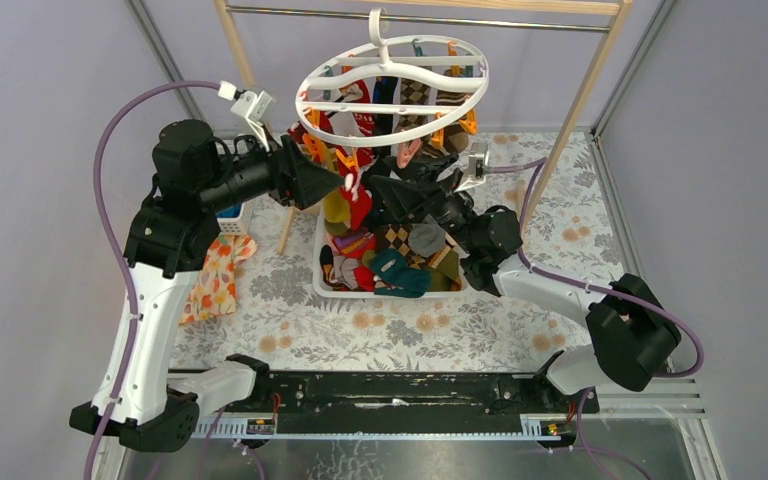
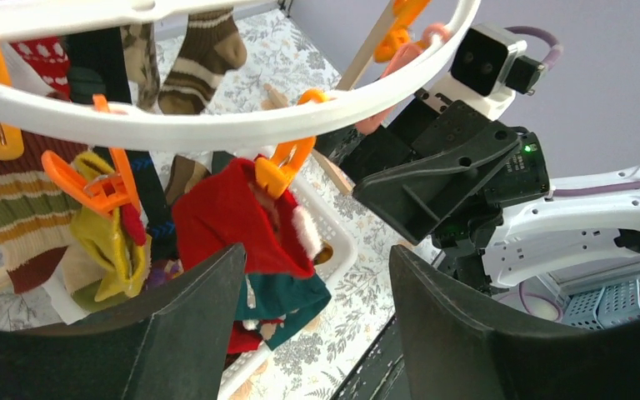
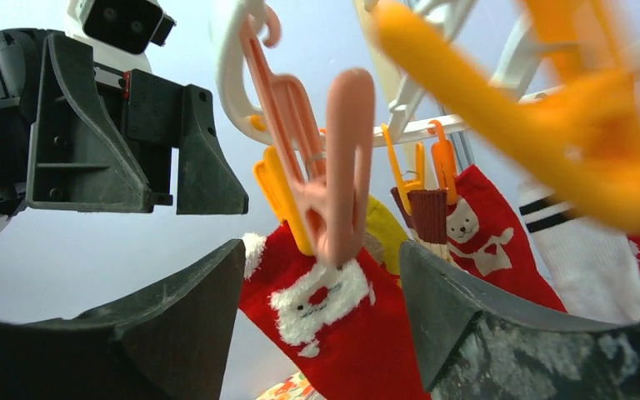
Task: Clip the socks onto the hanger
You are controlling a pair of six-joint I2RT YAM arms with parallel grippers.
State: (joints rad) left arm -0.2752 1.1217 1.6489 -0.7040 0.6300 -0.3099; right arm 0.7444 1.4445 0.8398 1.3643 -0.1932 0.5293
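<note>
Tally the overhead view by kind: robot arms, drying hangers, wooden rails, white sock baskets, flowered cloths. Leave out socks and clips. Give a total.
Robot arms: 2, left and right
Ring hanger: 1
Wooden-framed rail: 1
White sock basket: 1
Orange-flowered cloth: 1
Total: 6

Left arm (image 1: 150, 300): standing tall, left gripper (image 2: 317, 254) pointing right, jaws gaping.
Right arm (image 1: 550, 285): stretching inward, right gripper (image 3: 322, 250) gaping opposite.
</note>
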